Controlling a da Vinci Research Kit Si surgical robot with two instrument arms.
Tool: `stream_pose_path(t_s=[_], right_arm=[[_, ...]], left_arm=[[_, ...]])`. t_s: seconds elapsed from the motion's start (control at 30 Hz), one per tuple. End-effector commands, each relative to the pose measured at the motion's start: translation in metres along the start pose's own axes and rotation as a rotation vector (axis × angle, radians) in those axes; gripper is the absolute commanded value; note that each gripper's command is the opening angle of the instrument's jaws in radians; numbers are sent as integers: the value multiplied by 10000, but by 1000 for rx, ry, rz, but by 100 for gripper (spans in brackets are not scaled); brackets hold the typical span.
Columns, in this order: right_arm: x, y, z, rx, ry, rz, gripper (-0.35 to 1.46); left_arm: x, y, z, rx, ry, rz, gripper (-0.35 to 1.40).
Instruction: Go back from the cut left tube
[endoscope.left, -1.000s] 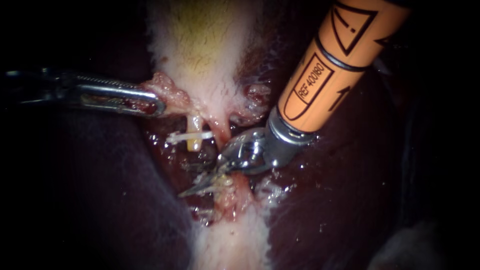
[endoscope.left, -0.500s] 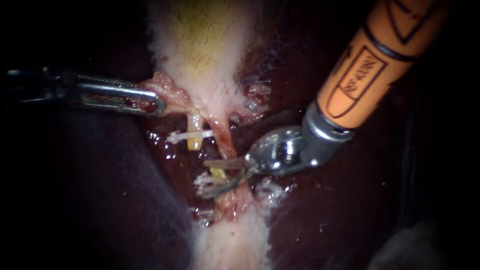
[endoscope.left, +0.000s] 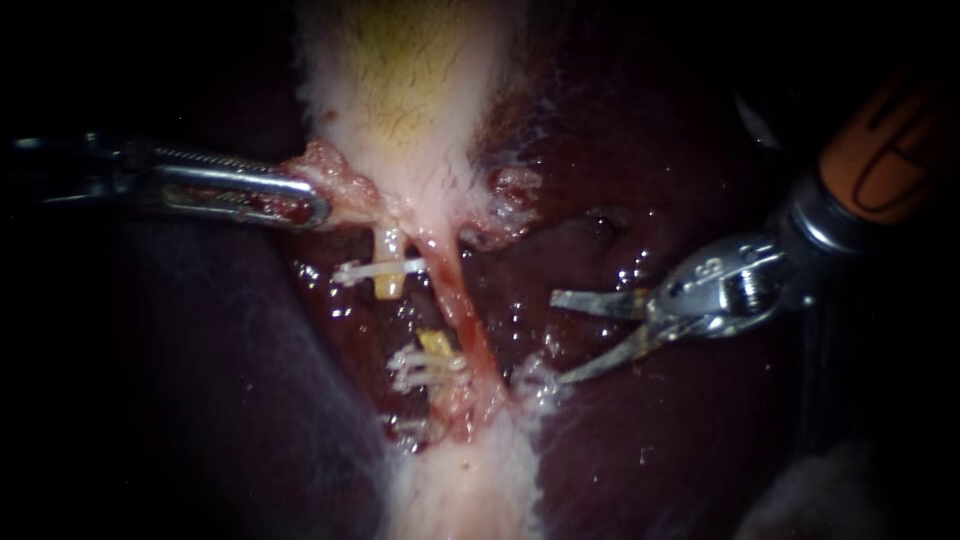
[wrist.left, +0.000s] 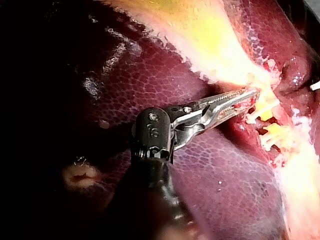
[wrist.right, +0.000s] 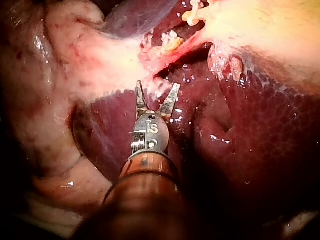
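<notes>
Dark, wet liver (endoscope.left: 200, 420) filled the background of the endoscope view. From the left came my left instrument (endoscope.left: 312, 208), its jaws clamped on the pink fringe at the narrow end of the pale gallbladder (endoscope.left: 400, 110). Just right of those jaws and a little lower lay the cut left tube (endoscope.left: 390, 292). Its short yellow upper stump (endoscope.left: 387, 280) was crossed by a white clip (endoscope.left: 365, 272). Below that came a bare gap, then a yellow lower stump (endoscope.left: 435, 345) with more white clips (endoscope.left: 415, 368) across it. Beside the gap ran the right tube (endoscope.left: 462, 305), a whole pink strand. Further right, apart from both tubes, was my right instrument (endoscope.left: 560, 338), its two thin blades spread and holding nothing, over wet liver. The blades pointed left at the cut, and the shaft ran away to the upper right. I judged the way back lay along that shaft, straight away from the cut tube, with the right tube the nearest thing to keep clear of.
</notes>
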Motion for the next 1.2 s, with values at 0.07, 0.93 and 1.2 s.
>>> stream_pose_path(t_s=[0.07, 0.93, 1.2], right_arm=[[-1, 4, -6, -9, -3, -8, 143], [6, 9, -22, -13, -6, -9, 145], [6, 9, -22, -14, -6, -9, 145]], left_arm=[[0, 0, 0, 0, 0, 0, -35], [-20, -25, 38, 11, 3, 14, -35], [-25, -37, 45, 11, 2, 18, -35]])
